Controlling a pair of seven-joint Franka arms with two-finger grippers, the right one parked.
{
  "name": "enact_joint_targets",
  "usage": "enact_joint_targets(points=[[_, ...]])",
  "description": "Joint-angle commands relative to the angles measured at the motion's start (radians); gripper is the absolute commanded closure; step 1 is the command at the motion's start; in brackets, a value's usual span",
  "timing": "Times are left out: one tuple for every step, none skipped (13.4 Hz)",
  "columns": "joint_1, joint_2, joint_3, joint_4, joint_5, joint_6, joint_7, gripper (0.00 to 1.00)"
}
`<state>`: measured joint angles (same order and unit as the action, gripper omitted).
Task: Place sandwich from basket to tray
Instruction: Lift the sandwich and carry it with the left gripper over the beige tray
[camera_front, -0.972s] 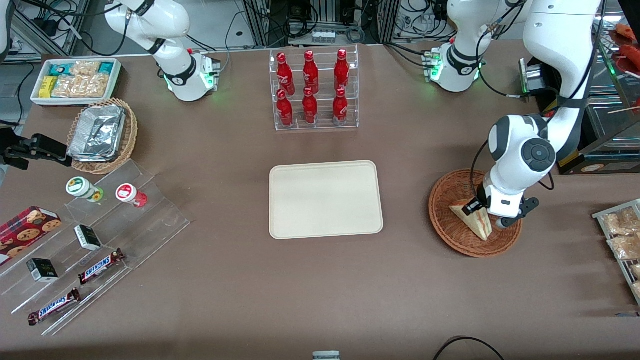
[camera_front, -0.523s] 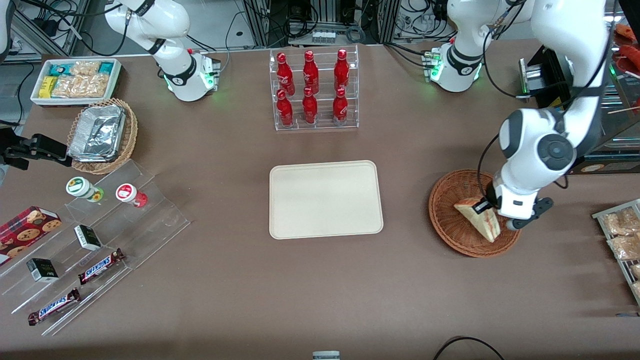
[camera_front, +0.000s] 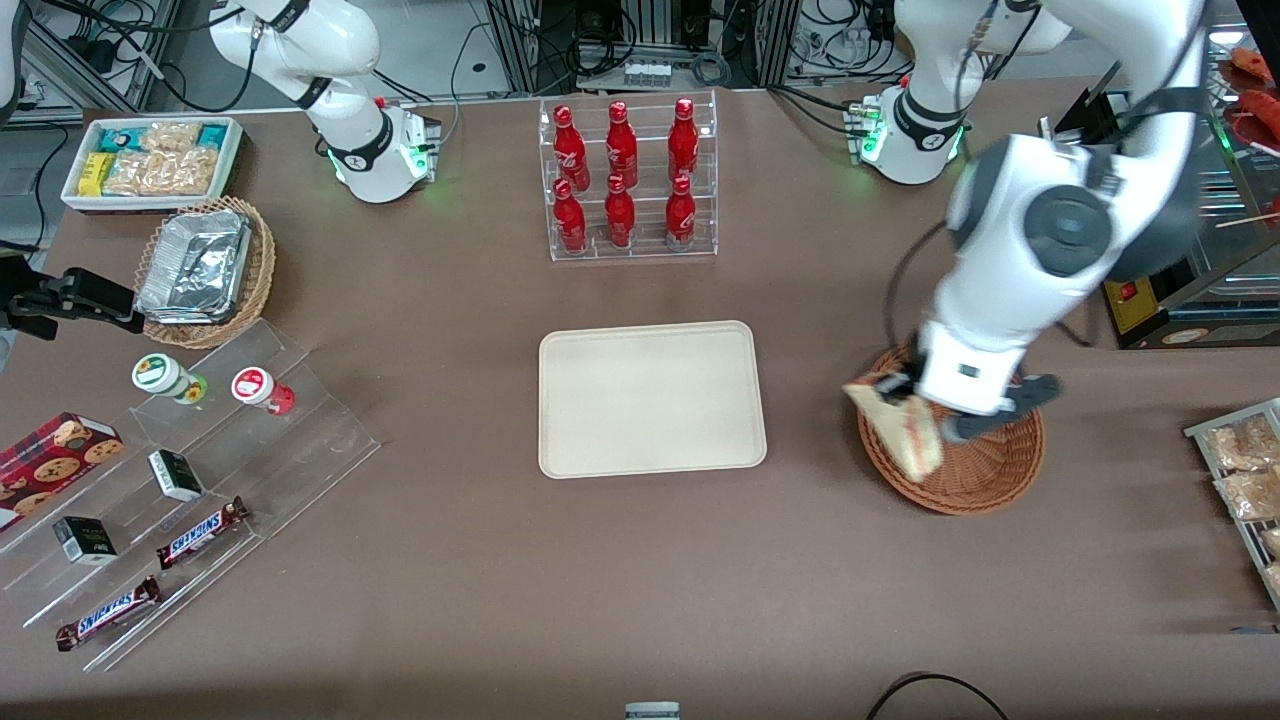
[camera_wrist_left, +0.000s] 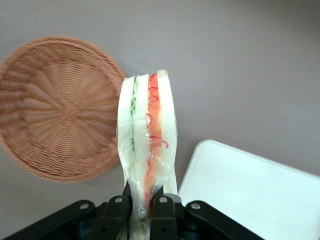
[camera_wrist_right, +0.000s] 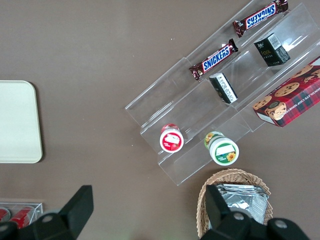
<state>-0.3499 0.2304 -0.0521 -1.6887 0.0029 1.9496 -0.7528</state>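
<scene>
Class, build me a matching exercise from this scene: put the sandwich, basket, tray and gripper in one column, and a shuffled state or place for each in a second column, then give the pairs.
1 sandwich
2 basket
3 tray
4 gripper

A bare, lying flat mid-table
B shut on the wrapped wedge
C woven, nothing left inside
D lifted, pinched at one end

Pairs: 1-D, 2-C, 3-A, 4-B
</scene>
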Motion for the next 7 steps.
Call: enact_joint_targets(points=[[-0.102,0.084,0.012,0.073,-0.015,-0.014,-0.006,1.00],[-0.142,0.114,0.012,0.093,-0.017,-0.014,-0.016,1.00],[-0.180,0.159,0.012,0.125,-0.018,-0.014,-0.014,1.00],[-0.207,0.209,0.011,0.168,-0.018,-0.014,-0.013,1.00],[-0.240,0.255,0.008,0.200,-0.026,-0.012,-0.016,1.00],[-0.271,0.289,0.008,0.214,-0.038,-0.008,-0.016,1.00],[-0.297,0.315,0.008,0.227,-0.038,0.020,-0.017,1.00]])
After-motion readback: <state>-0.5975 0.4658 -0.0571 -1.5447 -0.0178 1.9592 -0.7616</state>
